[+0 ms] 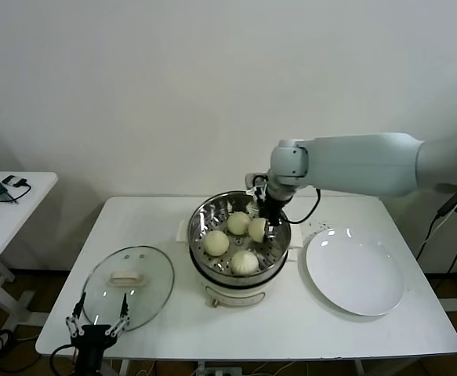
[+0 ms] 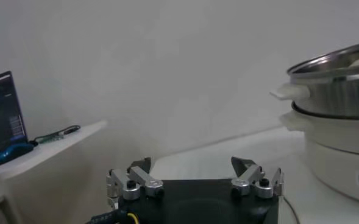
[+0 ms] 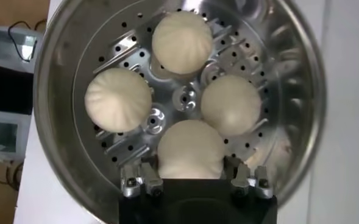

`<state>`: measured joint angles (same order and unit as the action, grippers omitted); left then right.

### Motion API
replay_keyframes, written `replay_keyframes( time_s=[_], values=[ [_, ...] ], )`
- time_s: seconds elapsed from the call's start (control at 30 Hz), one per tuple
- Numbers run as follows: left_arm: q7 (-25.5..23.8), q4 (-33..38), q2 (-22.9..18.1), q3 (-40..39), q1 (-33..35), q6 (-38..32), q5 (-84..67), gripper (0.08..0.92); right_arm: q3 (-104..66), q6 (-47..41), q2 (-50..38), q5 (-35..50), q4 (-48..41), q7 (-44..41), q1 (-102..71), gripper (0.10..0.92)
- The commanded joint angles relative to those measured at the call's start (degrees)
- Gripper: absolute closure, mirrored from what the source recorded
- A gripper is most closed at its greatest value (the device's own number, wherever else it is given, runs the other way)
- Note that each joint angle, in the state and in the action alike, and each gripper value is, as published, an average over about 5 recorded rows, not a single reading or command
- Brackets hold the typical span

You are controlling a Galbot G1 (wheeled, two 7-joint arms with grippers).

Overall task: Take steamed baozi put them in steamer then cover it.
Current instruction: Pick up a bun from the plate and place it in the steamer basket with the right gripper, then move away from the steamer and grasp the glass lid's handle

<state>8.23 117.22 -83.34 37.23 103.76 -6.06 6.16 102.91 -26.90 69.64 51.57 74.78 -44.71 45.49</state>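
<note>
Buns: four small round cream-white steamed baozi [image 3: 182, 41] sit in the steamer; soft, light and easily dented, so each wants a gentle hold across its domed sides.
Fourth bun: the baozi [image 3: 191, 152] on the steamer's right, between the right gripper's fingers, appears to rest on the perforated floor, though contact underneath is hidden.
Right gripper: the right gripper [image 1: 265, 225] is inside the basket, fingers closed lightly on that bun's flanks.
Steamer: the round shiny stainless-steel steamer [image 1: 204, 217] on its cream-white pot base stands mid-table; rigid, slick and probably heavy enough to stay put.
Cover: the round clear glass lid [image 1: 154, 290] with metal rim lies flat at the near left; stiff, breakable, slippery on the glass, so the cream-white rectangular handle [image 1: 125, 277] is the place to grasp.
Left gripper: the left gripper [image 1: 96, 323] hangs at the table's near edge just beside the lid, jaws spread wide and empty.
Surface: the white table [image 1: 306, 321] is smooth and flat; a flat white plate [image 1: 356, 270] lies right of the steamer.
Room: plain white wall behind; a second white side table [image 1: 9, 211] with cables stands far left.
</note>
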Motion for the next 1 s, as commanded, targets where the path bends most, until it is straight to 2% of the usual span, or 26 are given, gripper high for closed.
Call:
replay_keyframes(
  time_s=[0.03,0.13,0.3,0.67,0.77,0.9,1.0],
  values=[
    [0.2,-0.3,-0.2,0.0,-0.2,0.2,-0.2,0.177,0.6,-1.0,2.2,0.1,-0.7,1.5,-2.8,0.335],
    [0.3,-0.4,-0.1,0.2,-0.3,0.2,-0.2,0.177,0.4,-1.0,1.4,-0.3,-0.4,1.1,-2.6,0.309],
    [0.2,-0.3,0.1,0.2,-0.5,0.3,-0.2,0.177,-1.0,-0.9,-0.6,-0.4,0.1,1.0,-1.8,0.215],
    [0.2,-0.2,0.1,0.0,-1.0,0.5,0.2,0.177,-6.3,3.0,-10.7,-0.4,2.2,-1.6,3.4,0.202],
    [0.2,-0.2,0.2,0.0,-1.3,0.7,0.4,0.177,-8.2,9.2,-14.6,-0.6,2.3,1.7,3.8,0.203],
    [0.1,-0.3,0.2,0.2,-1.9,0.7,0.8,0.177,-11.2,19.9,-20.8,-0.6,3.7,11.8,1.6,0.203],
    [-0.1,-0.1,0.1,0.3,-2.2,0.6,1.2,0.177,-16.9,24.7,-27.2,-0.5,5.8,17.1,-2.9,0.203]
  ],
)
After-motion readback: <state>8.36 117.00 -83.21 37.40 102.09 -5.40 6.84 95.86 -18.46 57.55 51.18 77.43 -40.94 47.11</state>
